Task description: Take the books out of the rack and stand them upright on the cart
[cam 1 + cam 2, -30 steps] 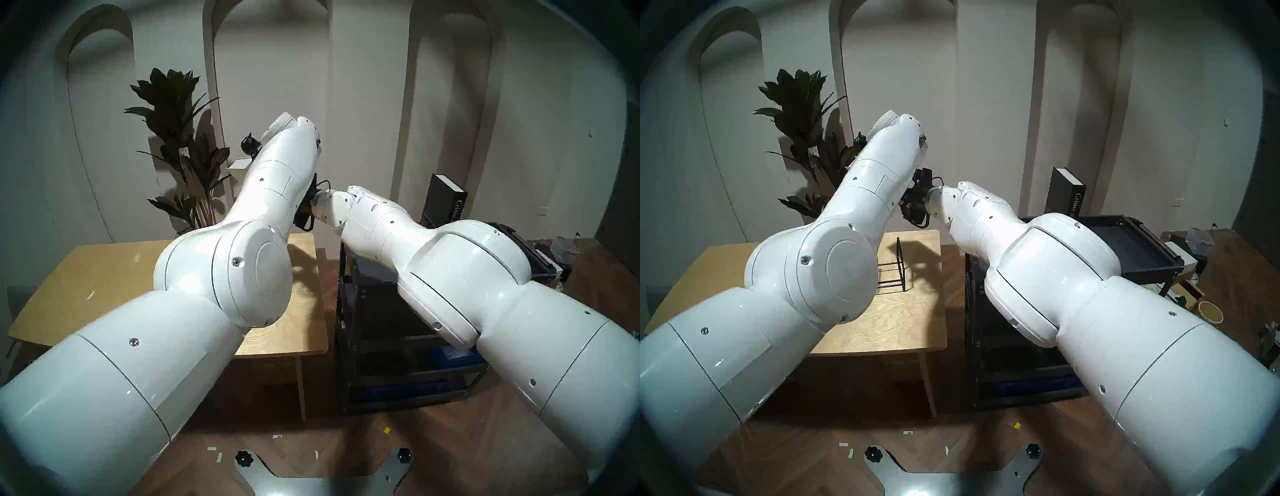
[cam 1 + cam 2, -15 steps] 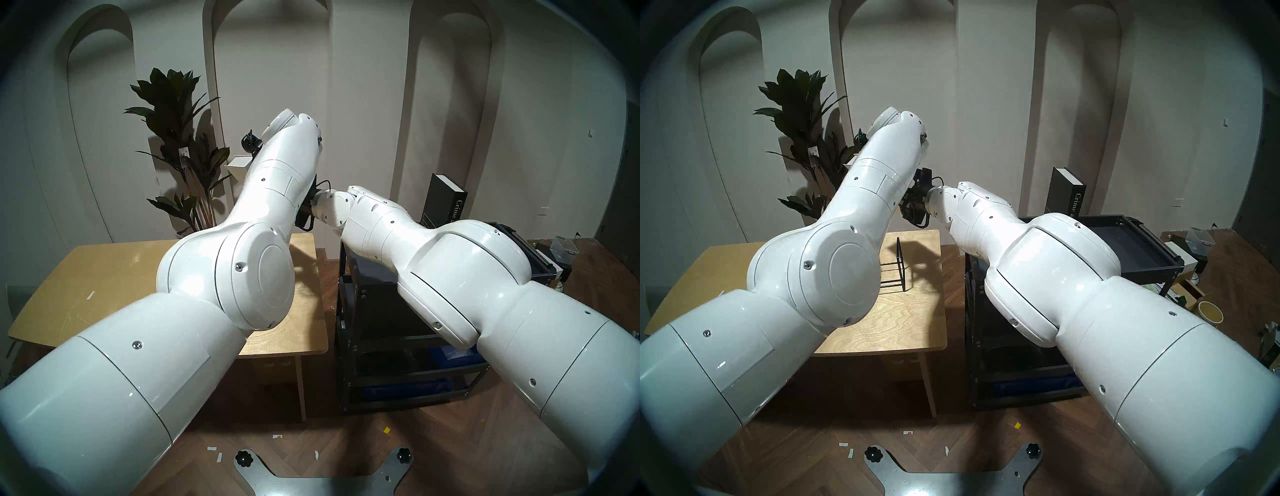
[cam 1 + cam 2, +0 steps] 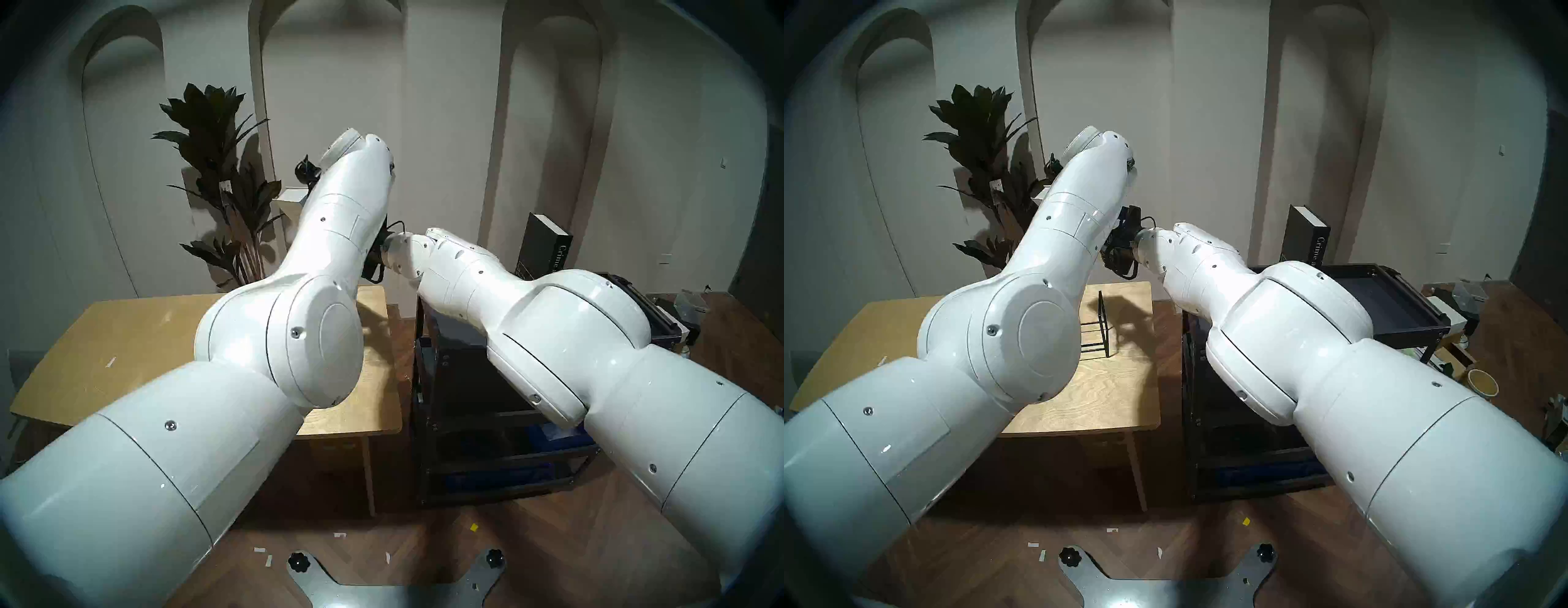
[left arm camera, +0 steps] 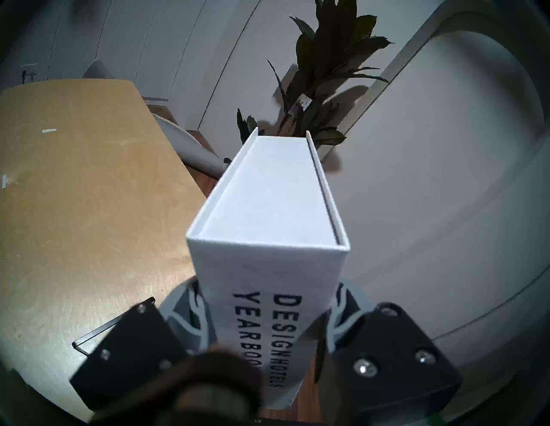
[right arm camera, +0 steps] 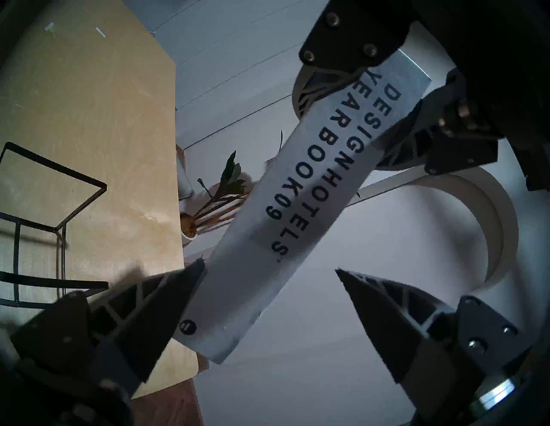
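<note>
My left gripper is shut on the spine end of the white book lettered "DESIGNHOTELS YEARBOOK09" and holds it in the air above the far edge of the table. The right wrist view shows that book running aslant from the left gripper down between the fingers of my open right gripper. One finger lies against its edge, the other stands apart. The dark book stands upright on the black cart. The wire rack sits empty on the table.
The light wooden table stands left of the cart, with a narrow gap between them. A potted plant rises behind the table against the wall. Boxes and a paper cup litter the floor at the far right.
My left arm has risen a little and carried the white book slightly upward. The right arm has stayed where it was.
</note>
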